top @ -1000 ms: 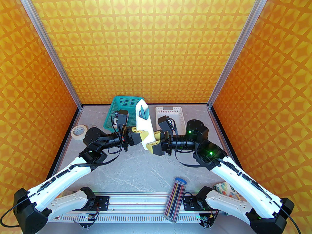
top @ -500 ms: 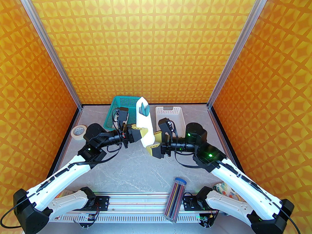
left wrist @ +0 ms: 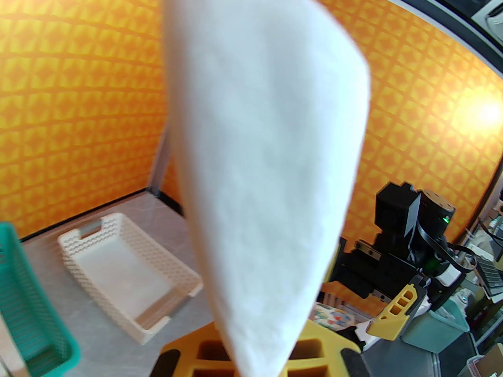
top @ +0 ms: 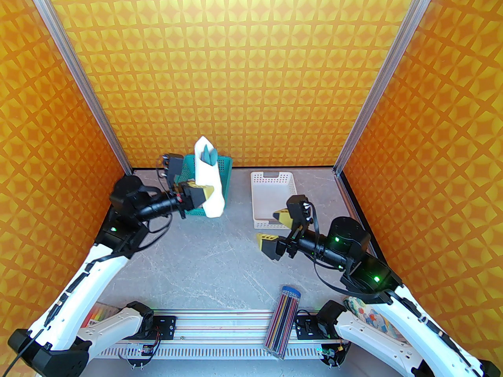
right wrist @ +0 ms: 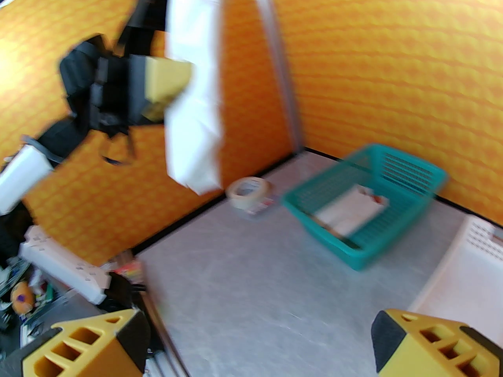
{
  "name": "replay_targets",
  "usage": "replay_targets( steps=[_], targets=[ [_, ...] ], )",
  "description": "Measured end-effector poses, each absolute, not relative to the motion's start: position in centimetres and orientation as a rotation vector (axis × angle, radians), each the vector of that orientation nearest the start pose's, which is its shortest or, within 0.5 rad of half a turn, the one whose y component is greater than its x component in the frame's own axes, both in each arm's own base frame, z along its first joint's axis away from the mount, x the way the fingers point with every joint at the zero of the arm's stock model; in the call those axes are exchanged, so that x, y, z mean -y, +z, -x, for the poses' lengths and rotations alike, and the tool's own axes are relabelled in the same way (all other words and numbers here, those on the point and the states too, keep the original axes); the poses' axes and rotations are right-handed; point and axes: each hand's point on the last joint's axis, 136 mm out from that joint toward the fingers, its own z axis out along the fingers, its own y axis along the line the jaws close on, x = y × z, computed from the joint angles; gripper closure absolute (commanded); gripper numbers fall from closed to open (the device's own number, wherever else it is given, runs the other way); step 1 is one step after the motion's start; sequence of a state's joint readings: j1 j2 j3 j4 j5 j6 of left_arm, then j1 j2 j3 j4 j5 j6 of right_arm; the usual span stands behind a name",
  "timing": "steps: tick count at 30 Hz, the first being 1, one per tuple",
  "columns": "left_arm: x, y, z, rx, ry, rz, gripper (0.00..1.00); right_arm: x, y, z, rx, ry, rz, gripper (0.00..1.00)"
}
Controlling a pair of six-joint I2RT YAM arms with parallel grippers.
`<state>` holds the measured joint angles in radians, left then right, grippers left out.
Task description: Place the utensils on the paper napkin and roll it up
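Observation:
The paper napkin (top: pixel 209 185) is rolled into a white tube and held upright in the air over the front of the teal basket (top: pixel 223 163). Teal-green tips of the utensils (top: pixel 208 154) stick out of its top. My left gripper (top: pixel 205 193) is shut on the roll's lower half; in the left wrist view the roll (left wrist: pixel 267 151) rises from between the yellow fingers (left wrist: pixel 326 348). My right gripper (top: pixel 274 229) hangs open and empty in front of the white basket, well right of the roll. Its wrist view shows the roll (right wrist: pixel 192 92) far off at upper left.
A white basket (top: pixel 255 202) stands at the back right. The teal basket (right wrist: pixel 408 194) holds a white bundle with a red tip (right wrist: pixel 351 210). A tape roll (right wrist: pixel 251 191) lies near the left wall. A clear pencil case (top: pixel 285 320) rests at the near edge.
My right gripper opened, let go of the roll and drew back to the right. The left arm lifted the roll and carried it left toward the teal basket.

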<state>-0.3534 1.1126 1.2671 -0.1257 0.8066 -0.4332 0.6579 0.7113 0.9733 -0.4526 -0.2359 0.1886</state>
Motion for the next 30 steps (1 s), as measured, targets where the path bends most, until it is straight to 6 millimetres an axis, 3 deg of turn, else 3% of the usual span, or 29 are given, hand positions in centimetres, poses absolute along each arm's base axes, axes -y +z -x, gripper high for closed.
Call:
replay_targets(
  steps=[4, 13, 17, 21, 26, 30],
  targets=[
    [22.0, 44.6, -30.1, -1.657, -1.192, -0.595, 1.00, -18.4, 33.3, -20.5, -1.832, 0.701, 0.510, 0.01],
    [16.9, 37.6, -39.6, -1.925, -1.096, -0.442, 1.00, -15.7, 26.1, -21.8, -2.057, 0.518, 0.375, 0.01],
    [14.9, 34.8, -43.2, -2.015, -1.056, -0.405, 1.00, -15.6, 24.8, -22.1, -2.092, 0.496, 0.356, 0.01],
    [14.2, 31.5, -46.3, -2.108, -1.042, -0.393, 1.00, -15.6, 23.9, -22.3, -2.122, 0.479, 0.349, 0.01],
    [14.0, 27.8, -49.2, -2.209, -1.019, -0.387, 1.00, -15.8, 22.5, -22.8, -2.174, 0.460, 0.345, 0.01],
    [13.8, 26.0, -50.7, -2.247, -1.002, -0.392, 1.00, -16.0, 21.5, -23.0, -2.208, 0.449, 0.344, 0.01]
  ],
)
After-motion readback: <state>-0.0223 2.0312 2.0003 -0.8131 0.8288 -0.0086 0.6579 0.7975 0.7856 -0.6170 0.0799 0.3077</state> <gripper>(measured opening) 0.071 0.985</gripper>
